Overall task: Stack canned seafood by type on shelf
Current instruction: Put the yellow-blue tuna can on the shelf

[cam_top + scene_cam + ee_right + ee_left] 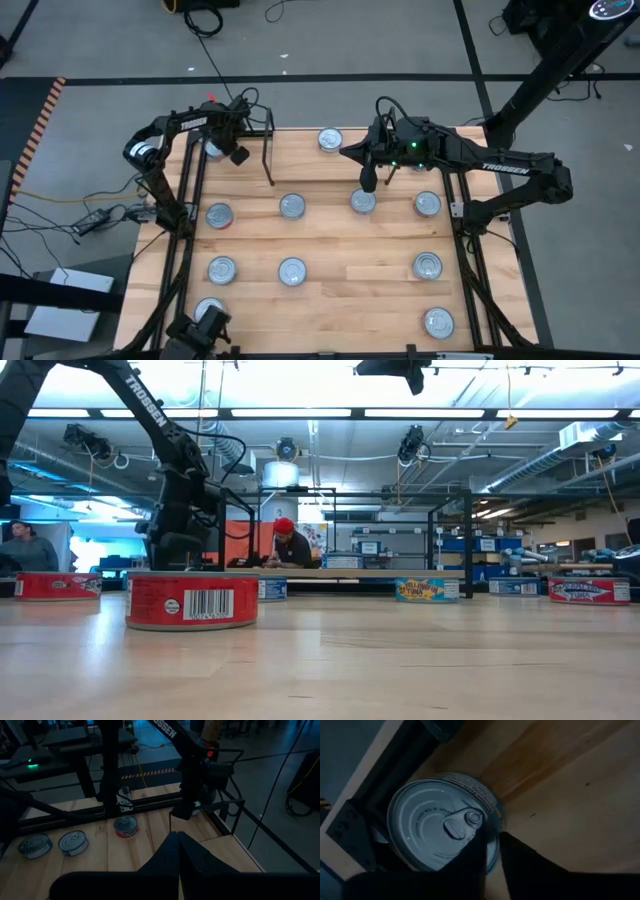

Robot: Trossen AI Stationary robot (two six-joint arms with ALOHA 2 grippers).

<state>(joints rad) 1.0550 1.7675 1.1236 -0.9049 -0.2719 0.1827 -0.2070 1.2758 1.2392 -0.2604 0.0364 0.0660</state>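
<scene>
My left hand (491, 845) was down at the ten o'clock corner of the table (350, 300), on the blue-labelled tin (435, 820) that lay flat there with its pull-tab lid up. The fingers were drawn narrow and stood astride the tin's rim, one over the lid and one outside the side wall. I judged that to be a pinch on the rim. A flat tin lying close beside the dark frame rail leaves little room to reach around its full width, so taking it by the edge was the sensible hold.

The shelf (250, 165), marked by its thin black wire upright (270, 150), stood just at three o'clock of that hand. That made the carry short, and it is why this arm dealt with this tin.

My right hand (368, 182) hung over the middle of the table toward twelve o'clock, fingers pressed together and holding nothing, with a silver-lidded tin (363, 202) just at its six o'clock. I took it to be waiting there, over the right end of the shelf.

The other tins lay spread singly across the table, among them a red-labelled one (190, 600). One tin already stood on the shelf, so the sorting was under way.
</scene>
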